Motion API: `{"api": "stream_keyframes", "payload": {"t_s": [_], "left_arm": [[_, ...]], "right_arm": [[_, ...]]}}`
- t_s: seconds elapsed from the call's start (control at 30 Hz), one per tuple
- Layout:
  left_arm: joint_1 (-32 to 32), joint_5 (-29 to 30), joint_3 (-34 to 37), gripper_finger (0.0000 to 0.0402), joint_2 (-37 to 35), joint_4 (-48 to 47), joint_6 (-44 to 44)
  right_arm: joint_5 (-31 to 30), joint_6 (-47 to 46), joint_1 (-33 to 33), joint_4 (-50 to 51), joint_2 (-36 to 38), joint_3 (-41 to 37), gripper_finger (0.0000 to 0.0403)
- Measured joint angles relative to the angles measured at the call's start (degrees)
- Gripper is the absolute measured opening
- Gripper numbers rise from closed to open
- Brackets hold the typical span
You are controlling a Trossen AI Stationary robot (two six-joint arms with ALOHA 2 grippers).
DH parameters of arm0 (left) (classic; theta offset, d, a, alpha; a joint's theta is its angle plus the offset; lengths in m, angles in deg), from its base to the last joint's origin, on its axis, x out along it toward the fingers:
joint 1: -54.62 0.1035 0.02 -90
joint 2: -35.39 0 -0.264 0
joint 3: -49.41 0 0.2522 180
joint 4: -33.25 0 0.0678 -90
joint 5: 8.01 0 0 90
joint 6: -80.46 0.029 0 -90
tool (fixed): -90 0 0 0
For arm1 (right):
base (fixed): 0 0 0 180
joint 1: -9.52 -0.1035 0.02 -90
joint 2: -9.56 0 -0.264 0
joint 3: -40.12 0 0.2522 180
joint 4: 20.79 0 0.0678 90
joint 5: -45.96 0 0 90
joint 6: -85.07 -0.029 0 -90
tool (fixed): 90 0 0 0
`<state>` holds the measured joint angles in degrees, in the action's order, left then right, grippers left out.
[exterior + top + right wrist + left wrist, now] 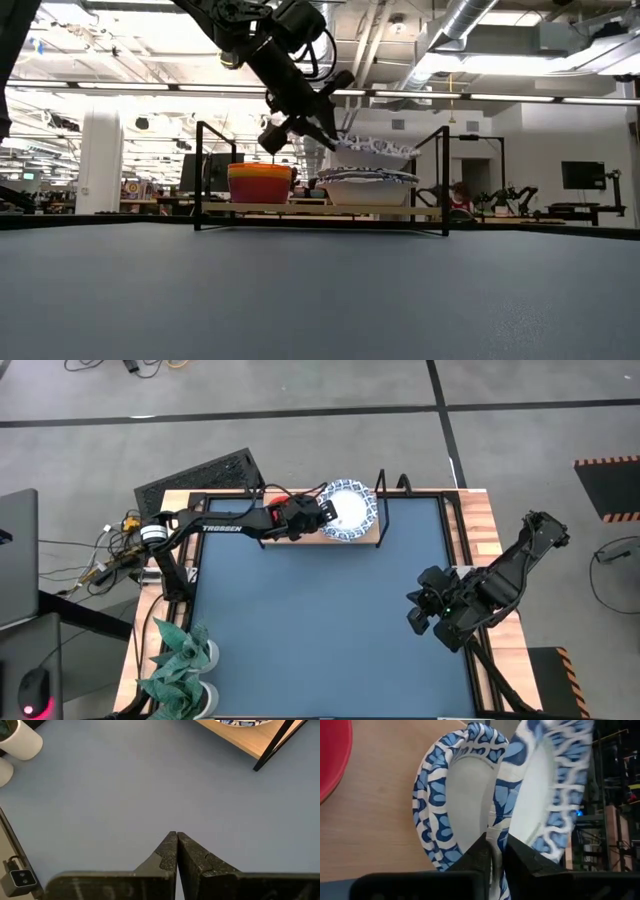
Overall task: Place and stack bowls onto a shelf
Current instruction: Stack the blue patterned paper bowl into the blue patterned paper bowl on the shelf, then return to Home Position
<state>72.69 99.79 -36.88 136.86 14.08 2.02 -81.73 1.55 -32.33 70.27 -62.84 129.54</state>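
My left gripper (322, 512) reaches over the wooden shelf (300, 540) at the table's far edge and is shut on a white bowl with a blue patterned rim (378, 150). Beneath that bowl, a stack of like white bowls (367, 188) stands on the shelf board (310, 208). To their left, the small coloured bowls (262, 183) are stacked on the board, a red one (330, 755) showing in the left wrist view. My right gripper (420, 615) waits shut above the table's right side. My left gripper pinches the bowl's rim (501, 827) at the side nearest the arm, one finger inside the bowl and one outside. The fingers (325, 135) come slanting down from the table's left. The bowl is lifted clear and tilted, just above the white bowl (457, 795) on the shelf.
Black metal frame ends (445, 175) rise at both ends of the shelf. A potted plant in white pots (180, 660) stands at the table's near left corner. The blue tabletop (320, 620) stretches between the shelf and the near edge.
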Motion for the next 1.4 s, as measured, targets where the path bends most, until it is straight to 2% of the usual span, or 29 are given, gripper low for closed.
{"api": "stream_keyframes", "payload": {"t_s": [0.2, 0.4, 0.63, 0.93, 1.03, 1.17, 1.23, 1.4], "left_arm": [[0.0, 0.5, 0.0, 0.007, 0.0, 0.1, 0.6], [0.4, 0.4, 0.0, 0.0115, 0.0, 2.4, 5.8], [2.8, -9.2, -0.8, 0.0157, -2.7, 3.1, 14.6], [3.8, -13.5, -1.0, 0.0174, -5.7, -0.9, 16.5], [3.6, -16.7, -1.0, 0.0174, -6.5, 0.3, 17.3], [2.4, -22.8, -1.0, 0.0174, -9.8, 6.8, 20.1], [2.0, -24.8, -1.0, 0.0174, -12.7, 9.7, 20.8], [1.0, -28.6, -1.0, 0.0174, -21.5, 15.9, 23.1]], "right_arm": [[0.0, 0.0, 0.0, 0.1, 0.0, 0.0, 0.0031], [0.0, 0.0, 0.0, 0.3, 0.0, 0.0, 0.0031], [0.0, 0.0, 0.0, 0.3, 0.0, 0.0, 0.0031], [-0.1, 0.0, 0.0, 0.3, 0.0, 0.0, 0.0031], [-3.2, 0.3, 0.0, 0.3, 0.0, 0.0, 0.0031], [-11.4, 1.8, 0.5, -0.2, 0.3, 0.0, 0.0031], [-13.3, 3.6, 1.8, -0.2, 1.4, 0.1, 0.0031], [-15.0, 17.2, 6.6, -5.8, 4.9, 3.4, 0.0031]]}}
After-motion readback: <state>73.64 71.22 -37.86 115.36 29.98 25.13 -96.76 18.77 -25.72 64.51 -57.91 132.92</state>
